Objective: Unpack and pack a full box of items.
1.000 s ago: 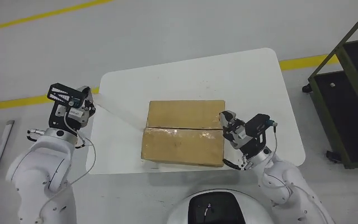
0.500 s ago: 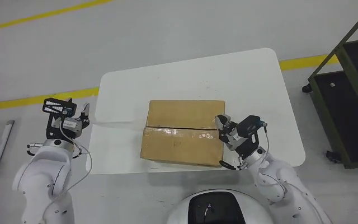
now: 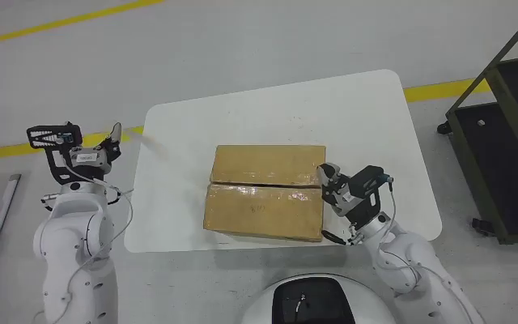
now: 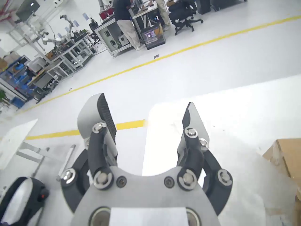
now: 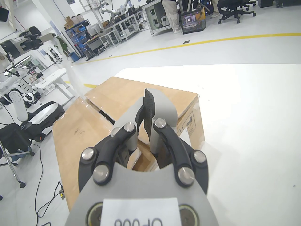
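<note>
The cardboard box (image 3: 265,192) carries little print. On the end face next to the right arm there are small black handling symbols (image 5: 191,118) and a white label (image 5: 185,134), both too small and too steeply angled to read. A faint dark scribble (image 3: 257,208) marks the top flap nearer the robot.

The box is plain brown, long and low, and lies at the middle of the white table (image 3: 364,121), somewhat toward the robot's side. Its two top flaps are down and meet along a lengthwise seam (image 3: 263,185). The surface beside that seam is glossy, and at the right end the flaps part slightly to show a dark gap. At the far end a pale, see-through strip (image 5: 71,78) rises from the box. It may be clear tape, though the view is too poor to be sure.

The right gripper (image 5: 147,95) sits at the box's right end, over the seam, with its ribbed fingers pressed together and nothing visible between them.

The left gripper (image 4: 145,101) is at the table's left edge, well apart from the box. Its fingers are spread wide and hold nothing.
</note>
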`<state>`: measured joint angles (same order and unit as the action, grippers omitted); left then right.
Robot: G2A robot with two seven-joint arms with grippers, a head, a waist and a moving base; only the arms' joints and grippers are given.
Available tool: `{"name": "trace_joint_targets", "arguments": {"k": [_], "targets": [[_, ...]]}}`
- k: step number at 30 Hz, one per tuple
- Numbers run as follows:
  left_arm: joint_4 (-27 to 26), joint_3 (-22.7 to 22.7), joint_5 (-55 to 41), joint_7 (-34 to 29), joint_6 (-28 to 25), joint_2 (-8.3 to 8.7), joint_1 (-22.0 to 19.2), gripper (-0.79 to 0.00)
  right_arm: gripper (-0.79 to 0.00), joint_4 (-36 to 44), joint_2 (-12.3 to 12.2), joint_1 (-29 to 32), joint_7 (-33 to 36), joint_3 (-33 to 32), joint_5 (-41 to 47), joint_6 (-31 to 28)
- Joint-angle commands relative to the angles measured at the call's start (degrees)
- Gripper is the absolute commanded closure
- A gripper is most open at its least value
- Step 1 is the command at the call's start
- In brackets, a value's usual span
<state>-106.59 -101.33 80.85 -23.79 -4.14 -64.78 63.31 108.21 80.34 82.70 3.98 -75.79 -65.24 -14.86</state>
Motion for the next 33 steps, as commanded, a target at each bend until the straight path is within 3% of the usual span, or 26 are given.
{"name": "trace_joint_targets", "arguments": {"k": [1,10,16,21,26,33], "targets": [[0.14,0.03,0.21,-0.27,0.88,-0.01,-0.13,-0.785,0.000,0.09,-0.11,0.01,-0.48,-0.08,-0.83,-0.36],[-0.79,-1.39,2.73,-0.92,-2.96,0.56,1.15,-0.785,0.000,0.78,-0.47,0.63,-1.44,-0.65,-0.88,-0.20],[-6.04,0.64,-1.51,-2.23,-9.08,0.60,4.45,-0.785,0.000,3.12,-1.12,2.09,-2.85,-3.83,-5.20,0.52],[-12.67,6.08,-7.53,-6.33,-14.97,0.43,8.70,-0.785,0.000,4.94,-1.76,4.83,-3.79,-7.75,-7.80,0.76],[-18.27,15.76,-12.01,-10.99,-20.23,0.17,11.33,-0.785,0.000,6.12,-2.28,8.17,-4.32,-11.45,-7.81,0.50],[-17.07,27.63,-10.07,-11.48,-23.98,-0.36,8.77,-0.785,0.000,7.64,-2.70,11.94,-4.93,-14.49,-6.83,0.72]]}}
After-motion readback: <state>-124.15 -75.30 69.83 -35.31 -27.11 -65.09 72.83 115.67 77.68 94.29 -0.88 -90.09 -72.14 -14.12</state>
